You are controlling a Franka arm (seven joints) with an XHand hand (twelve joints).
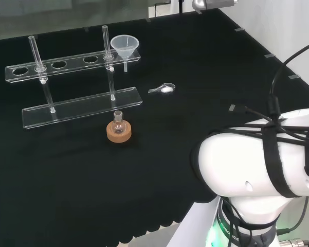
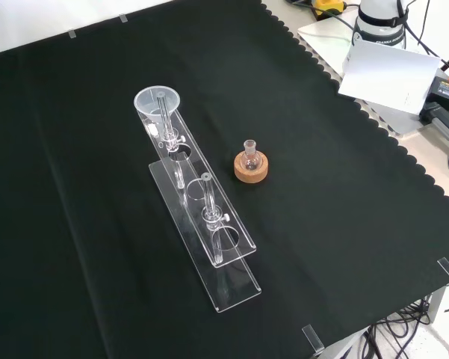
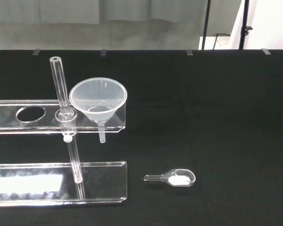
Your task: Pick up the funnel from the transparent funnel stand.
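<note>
We see the funnel (image 1: pixel 125 45) seated in the end hole of the transparent funnel stand (image 1: pixel 67 64) | untouched | hand's fingers: we cannot tell.

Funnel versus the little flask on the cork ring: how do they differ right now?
The funnel sits raised in an end hole of the clear stand; the flask rests low on its cork ring on the cloth. The funnel is wide-mouthed and cone-shaped; the flask is round with a narrow neck. Both are clear and upright.

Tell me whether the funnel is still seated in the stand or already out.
Still seated. The funnel sits upright in the end hole of the clear stand's upper shelf, its stem poking down below the shelf.
</note>
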